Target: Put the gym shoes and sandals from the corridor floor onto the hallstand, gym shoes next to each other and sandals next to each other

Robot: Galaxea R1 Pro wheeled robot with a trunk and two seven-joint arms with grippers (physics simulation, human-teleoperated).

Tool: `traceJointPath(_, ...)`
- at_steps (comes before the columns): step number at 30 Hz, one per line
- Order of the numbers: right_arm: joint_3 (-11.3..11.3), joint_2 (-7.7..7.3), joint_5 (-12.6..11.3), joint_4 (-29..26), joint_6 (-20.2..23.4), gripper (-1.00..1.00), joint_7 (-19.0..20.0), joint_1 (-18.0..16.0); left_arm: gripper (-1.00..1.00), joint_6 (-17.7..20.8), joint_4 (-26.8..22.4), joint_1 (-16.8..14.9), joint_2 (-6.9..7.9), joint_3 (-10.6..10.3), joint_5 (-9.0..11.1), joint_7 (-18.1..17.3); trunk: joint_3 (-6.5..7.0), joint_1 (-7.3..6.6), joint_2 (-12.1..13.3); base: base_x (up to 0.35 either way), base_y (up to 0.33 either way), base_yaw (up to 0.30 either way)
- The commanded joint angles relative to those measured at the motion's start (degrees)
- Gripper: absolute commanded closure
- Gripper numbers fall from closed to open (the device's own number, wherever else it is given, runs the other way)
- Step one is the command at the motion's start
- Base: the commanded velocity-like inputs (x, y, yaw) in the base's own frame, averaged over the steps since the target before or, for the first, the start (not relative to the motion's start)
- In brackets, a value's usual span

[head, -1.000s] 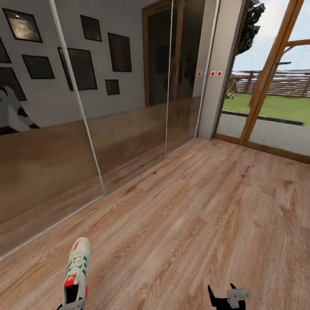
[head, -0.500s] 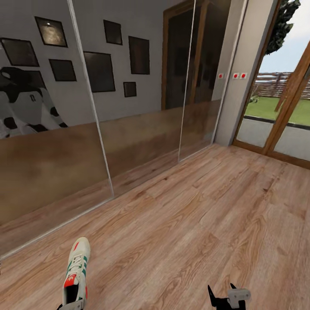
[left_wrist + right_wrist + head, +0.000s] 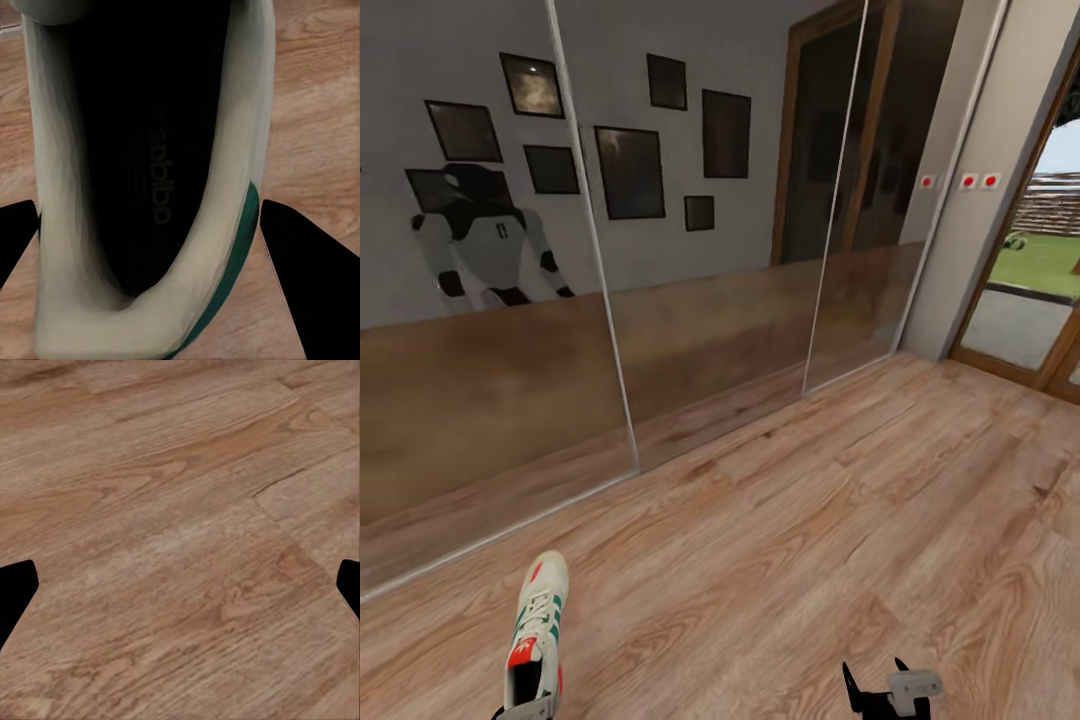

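Observation:
One off-white gym shoe (image 3: 537, 630) with green stripes and red-orange accents hangs at the lower left of the head view, toe pointing away from me. My left gripper (image 3: 525, 712) is shut on its heel end. In the left wrist view the shoe's dark opening (image 3: 150, 150) lies between the two black fingers (image 3: 307, 285), which press on its sides. My right gripper (image 3: 873, 670) is open at the lower right, with only the corridor floor (image 3: 180, 540) between its fingers. The sandals and the hallstand are out of view.
Mirrored sliding panels (image 3: 690, 250) run along the left and far side, reflecting my own body (image 3: 485, 240) and dark picture frames. A wood-framed glass door (image 3: 1040, 290) to a garden stands at the right. Wood-grain plank floor (image 3: 840, 520) stretches ahead.
The whole picture has shifted right, so the camera has turned left. The shoe and both grippers keep the same places in the picture.

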Motion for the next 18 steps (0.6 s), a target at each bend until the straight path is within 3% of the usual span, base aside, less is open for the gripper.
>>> traceJointPath(1, 0.3, -0.05, -0.6, 0.0, -0.2, -1.00, 0.3, 0.0, 1.00, -0.2, 0.0, 0.0, 0.00, 0.0, 0.2, 0.0, 0.00, 0.02, 0.0, 0.277, -0.207, 0.249)
traceJointPath(13, 0.3, -0.05, -0.6, 0.0, -0.2, -1.00, 0.3, 0.0, 1.00, -0.2, 0.0, 0.0, 0.00, 0.0, 0.3, 0.0, 0.59, 0.02, 0.0, 0.278, -0.145, 0.249)
traceJointPath(18, 0.3, -0.05, -0.6, 0.0, -0.2, -1.00, 0.3, 0.0, 1.00, -0.2, 0.1, 0.0, 0.00, 0.0, 0.3, 0.0, 0.83, 0.02, 0.0, 0.085, -0.012, 0.249)
